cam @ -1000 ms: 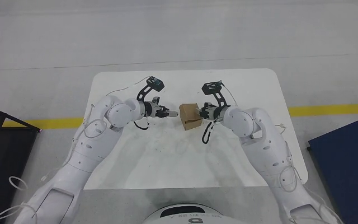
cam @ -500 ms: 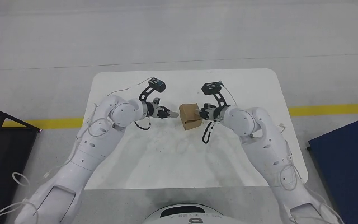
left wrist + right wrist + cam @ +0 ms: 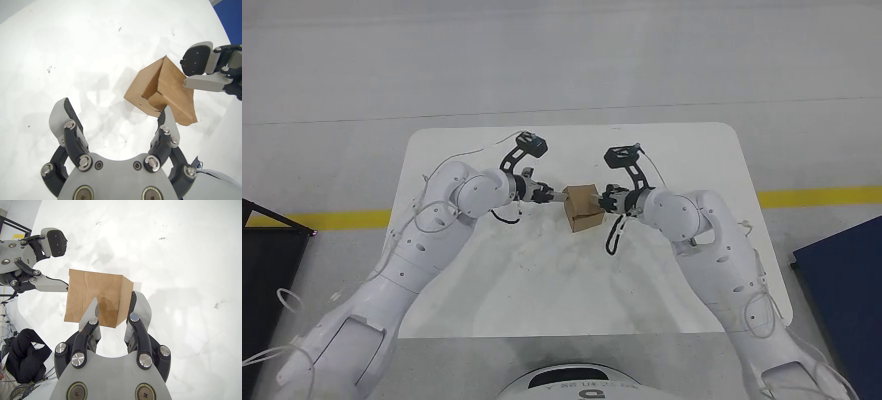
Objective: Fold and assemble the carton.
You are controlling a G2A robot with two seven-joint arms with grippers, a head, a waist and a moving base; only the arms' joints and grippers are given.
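Top: carton sits mid-table between the arms. The left arm has shifted forward and turned its wrist in the last second, so the left gripper tip now meets the carton's edge, while the right gripper is unmoved on the opposite side. Left wrist: left jaws wide open, one fingertip against the loose flap, so the tuck looks begun, not done. Right wrist: right gripper part open at a carton corner, one finger on top, one beside the side wall.
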